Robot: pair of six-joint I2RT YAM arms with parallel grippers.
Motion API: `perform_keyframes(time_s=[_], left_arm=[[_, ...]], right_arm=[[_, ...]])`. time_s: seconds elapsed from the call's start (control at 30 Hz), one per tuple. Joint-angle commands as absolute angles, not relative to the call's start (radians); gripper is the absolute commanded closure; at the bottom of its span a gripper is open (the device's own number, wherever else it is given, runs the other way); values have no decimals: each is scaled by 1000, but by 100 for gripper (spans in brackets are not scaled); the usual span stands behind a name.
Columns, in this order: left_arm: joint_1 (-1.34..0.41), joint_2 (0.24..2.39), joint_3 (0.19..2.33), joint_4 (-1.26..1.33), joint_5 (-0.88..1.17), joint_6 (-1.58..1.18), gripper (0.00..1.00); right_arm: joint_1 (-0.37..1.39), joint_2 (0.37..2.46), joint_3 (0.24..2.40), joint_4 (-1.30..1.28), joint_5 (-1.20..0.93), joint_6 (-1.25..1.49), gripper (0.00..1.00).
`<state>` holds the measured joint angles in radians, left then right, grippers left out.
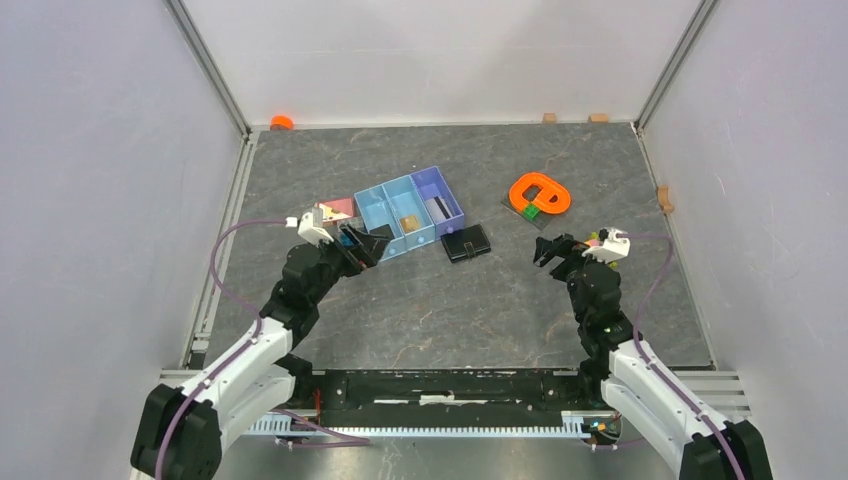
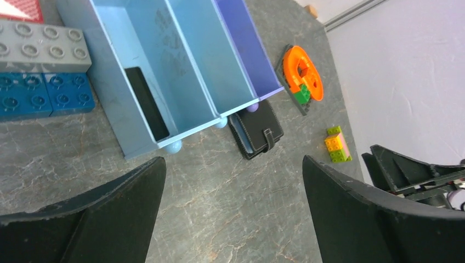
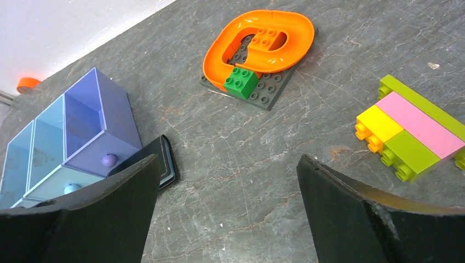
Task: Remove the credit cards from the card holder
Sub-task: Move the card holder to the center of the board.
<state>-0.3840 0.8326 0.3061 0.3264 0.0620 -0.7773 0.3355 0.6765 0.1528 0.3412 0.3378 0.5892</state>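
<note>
Jaws on both arms stand spread wide and empty. The left jaws hover over the near left corner of the blue three-compartment tray (image 2: 104,82), and the right jaws hang over bare desk (image 1: 450,310) just beside a stack of coloured bricks (image 3: 408,129). The card holder (image 2: 257,130) lies flat and closed between the two arms, its tab across the front edge and its far end tucked against the foot of the tray's purple compartment. What looks like a credit card shows in the tray's purple compartment; any others are presumably shut inside the holder. A dark flat piece (image 2: 145,104) leans in one tray compartment, but I cannot tell what it is. The main risk is the grasp itself: the holder is thin and flush on the desk, so closing jaws could scrape the surface or skate the holder away. Its contact with the tray adds a second risk, since a descent from the left could bump the tray wall and drag both. Squeezing the holder across its faces would likely pin the cards inside. With the tab unopened, one arm pulling alone would probably just lift the whole holder.
</note>
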Motion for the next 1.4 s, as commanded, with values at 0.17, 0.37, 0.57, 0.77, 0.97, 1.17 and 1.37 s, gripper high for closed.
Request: perform_keyframes(time_s=[0.17,0.37,0.57,0.77,0.97,1.17,1.37], left_arm=[[-387,933,359,358,116,-803,0],[-388,999,391,360,176,-793,0],[-388,1034,406,362,200,-793,1],[-388,1008,392,406,246,-790,2],[-388,964,379,403,235,-784,2],[-388,964,382,402,239,-787,2],[-388,969,390,398,250,-788,2]], right_arm=[[333,872,277,388,117,446,2],[333,1065,350,438,-58,431,4],[333,1206,402,485,-128,485,5],[369,1345,530,418,-144,454,2],[386,1513,653,402,-173,435,9],[386,1643,734,386,-172,414,17],[392,1715,762,398,-247,422,34]])
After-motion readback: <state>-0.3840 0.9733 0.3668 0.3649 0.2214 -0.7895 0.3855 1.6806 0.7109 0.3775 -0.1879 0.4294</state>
